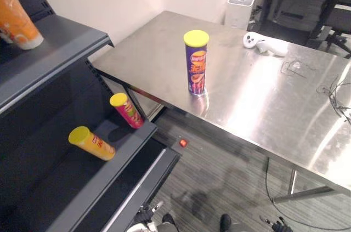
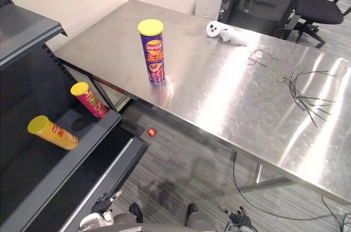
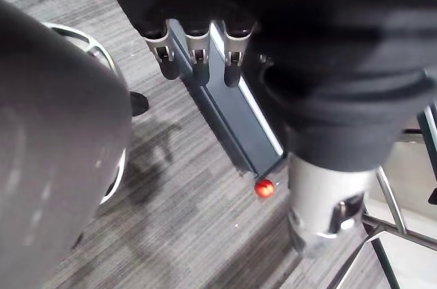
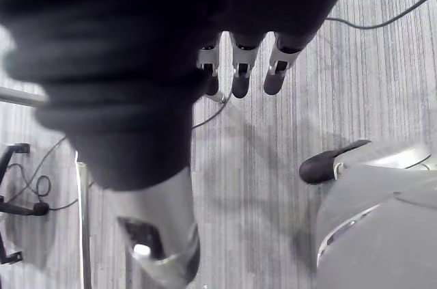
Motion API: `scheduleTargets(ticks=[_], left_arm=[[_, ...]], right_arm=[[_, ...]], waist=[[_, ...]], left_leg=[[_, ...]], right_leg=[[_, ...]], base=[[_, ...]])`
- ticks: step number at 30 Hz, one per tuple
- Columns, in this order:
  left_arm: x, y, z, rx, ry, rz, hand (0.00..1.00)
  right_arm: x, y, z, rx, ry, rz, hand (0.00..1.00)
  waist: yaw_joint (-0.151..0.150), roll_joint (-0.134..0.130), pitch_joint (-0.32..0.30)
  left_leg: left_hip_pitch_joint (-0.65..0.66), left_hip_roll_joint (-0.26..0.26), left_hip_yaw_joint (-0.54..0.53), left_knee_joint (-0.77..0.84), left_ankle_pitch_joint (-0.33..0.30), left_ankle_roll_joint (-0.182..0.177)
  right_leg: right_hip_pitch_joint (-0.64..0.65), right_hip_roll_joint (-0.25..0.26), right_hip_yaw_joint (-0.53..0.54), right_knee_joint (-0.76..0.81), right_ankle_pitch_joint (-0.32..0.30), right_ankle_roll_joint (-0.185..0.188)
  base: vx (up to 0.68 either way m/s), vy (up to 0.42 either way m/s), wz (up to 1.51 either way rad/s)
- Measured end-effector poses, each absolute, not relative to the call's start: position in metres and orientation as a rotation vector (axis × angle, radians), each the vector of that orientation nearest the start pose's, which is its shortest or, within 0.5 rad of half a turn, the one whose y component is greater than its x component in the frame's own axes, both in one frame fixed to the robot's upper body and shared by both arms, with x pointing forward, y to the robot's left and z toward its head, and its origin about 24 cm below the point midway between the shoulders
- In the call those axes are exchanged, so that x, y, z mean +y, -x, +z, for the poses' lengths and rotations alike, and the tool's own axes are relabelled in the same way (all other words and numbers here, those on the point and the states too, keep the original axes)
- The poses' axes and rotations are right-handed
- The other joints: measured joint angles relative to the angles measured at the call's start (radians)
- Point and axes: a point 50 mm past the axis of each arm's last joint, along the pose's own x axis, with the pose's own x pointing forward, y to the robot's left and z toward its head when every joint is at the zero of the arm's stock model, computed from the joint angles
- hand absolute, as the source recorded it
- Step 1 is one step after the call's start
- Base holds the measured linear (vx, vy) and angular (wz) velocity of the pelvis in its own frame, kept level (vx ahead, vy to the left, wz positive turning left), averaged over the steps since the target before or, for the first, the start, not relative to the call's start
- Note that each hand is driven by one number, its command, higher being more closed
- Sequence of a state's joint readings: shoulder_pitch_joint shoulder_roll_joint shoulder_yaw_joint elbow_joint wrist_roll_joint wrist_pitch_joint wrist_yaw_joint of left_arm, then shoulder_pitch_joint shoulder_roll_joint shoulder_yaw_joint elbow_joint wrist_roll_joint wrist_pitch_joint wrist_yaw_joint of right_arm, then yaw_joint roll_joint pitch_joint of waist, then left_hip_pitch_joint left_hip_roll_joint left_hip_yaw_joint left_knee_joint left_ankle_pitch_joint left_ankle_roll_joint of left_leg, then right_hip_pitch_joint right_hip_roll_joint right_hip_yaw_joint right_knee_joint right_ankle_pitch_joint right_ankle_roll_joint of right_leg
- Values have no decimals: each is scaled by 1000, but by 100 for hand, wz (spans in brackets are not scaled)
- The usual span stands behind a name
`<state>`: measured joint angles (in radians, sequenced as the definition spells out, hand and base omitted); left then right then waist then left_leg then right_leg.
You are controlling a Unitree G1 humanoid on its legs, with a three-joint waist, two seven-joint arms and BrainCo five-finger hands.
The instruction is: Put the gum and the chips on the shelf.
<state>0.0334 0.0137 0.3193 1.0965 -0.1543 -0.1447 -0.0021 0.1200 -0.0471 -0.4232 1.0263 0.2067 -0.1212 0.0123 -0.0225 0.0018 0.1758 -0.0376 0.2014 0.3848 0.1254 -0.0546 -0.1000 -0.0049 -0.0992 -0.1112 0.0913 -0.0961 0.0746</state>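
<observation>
Toward the near left edge of the desk (image 1: 263, 100), standing upright and alone: chips can (image 1: 196, 64), long axis running vertical, nothing touching its sides. Smooth purple printed tube, straight-walled, wearing a flat yellow lid; probably slipping easily in a loose grasp. Resting on brushed steel, glossy, throwing back bright glare.

Hanging low at the near side, below desk level: left robot hand (image 3: 198, 53) and right robot hand (image 4: 240, 70), fingers pointing straight down at the grey striped floor (image 1: 230, 177), relaxed, holding nothing. Lying up and far from both, then, the chips can. Sitting a little left of centre, so seemingly favouring the left robot hand, likewise hanging nearer the shelf (image 1: 137, 155).

Standing at the left: shelf of dark matt metal boards with perforated uprights. Standing upright on its lower board: yellow can (image 1: 91, 143) and red can (image 1: 127, 111), both yellow-lidded, well apart from the desk. Sitting on the upper board: orange container (image 1: 16, 18).

Lying on the floor beside the shelf's corner: small red object (image 1: 183, 142), too small for identifying. Resting at the desk's far side: white controller (image 1: 262, 43), rounded plastic.
</observation>
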Motion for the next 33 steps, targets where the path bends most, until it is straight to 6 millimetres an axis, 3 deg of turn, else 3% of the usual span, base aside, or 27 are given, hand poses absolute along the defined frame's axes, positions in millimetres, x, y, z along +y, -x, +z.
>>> scheduleTargets(ticks=[3,10,20,24,26,27,29,30,32,33], left_arm=[[202,-113,-154,919,255,410,0],[194,-105,-158,951,272,407,0],[200,-84,-162,987,308,490,0],[200,-82,-163,987,330,516,0],[199,-79,-164,995,345,531,0],[199,-78,-164,997,347,532,0],[197,-74,-165,1006,357,543,0],[196,-74,-165,1006,358,543,0],[194,-78,-165,1000,362,541,0],[194,-79,-164,996,359,538,0]], right_arm=[[-211,-75,-160,959,-373,-557,0],[-217,-60,-162,946,-491,-704,0],[-252,-10,-161,766,-844,-1282,0],[-291,-2,-148,597,-892,-1482,0],[-332,-1,-125,432,-835,-1581,0],[-337,-1,-122,410,-823,-1588,0],[-377,-12,-83,199,-695,-1620,0],[-381,-12,-78,172,-681,-1624,0],[-406,-22,-33,-39,-556,-1637,0],[-410,-25,-21,-86,-515,-1637,0]], waist=[[17,-32,-5],[27,-9,-33],[28,-19,-105],[20,-20,-114],[14,-19,-125],[10,-20,-126],[-6,-13,-137],[-6,-12,-137],[-7,-14,-139],[-7,-15,-140]], left_leg=[[8,-40,39,-3,-24,21],[97,-93,119,-95,-29,26],[166,-107,214,-158,-34,17],[167,-115,251,-159,-46,22],[167,-120,277,-159,-55,24],[167,-121,279,-159,-56,24],[175,-120,293,-159,-64,22],[175,-120,294,-159,-65,22],[181,-117,297,-159,-65,21],[181,-116,296,-158,-65,21]], right_leg=[[-4,-43,9,-2,7,16],[7,-73,40,-34,28,49],[-2,-60,101,-60,57,53],[-14,-57,112,-63,73,54],[-28,-60,120,-57,76,59],[-28,-60,120,-57,77,60],[-25,-60,120,-56,78,62],[-25,-60,120,-56,78,62],[-25,-59,120,-56,78,62],[-25,-59,119,-56,78,63]], base=[[108,214,-14],[71,89,-31],[29,6,-30],[-43,-18,-28],[-42,-10,-28],[-51,-30,-19],[-39,-42,-16],[-22,-52,-12],[-15,-55,-4],[-3,-62,0]])
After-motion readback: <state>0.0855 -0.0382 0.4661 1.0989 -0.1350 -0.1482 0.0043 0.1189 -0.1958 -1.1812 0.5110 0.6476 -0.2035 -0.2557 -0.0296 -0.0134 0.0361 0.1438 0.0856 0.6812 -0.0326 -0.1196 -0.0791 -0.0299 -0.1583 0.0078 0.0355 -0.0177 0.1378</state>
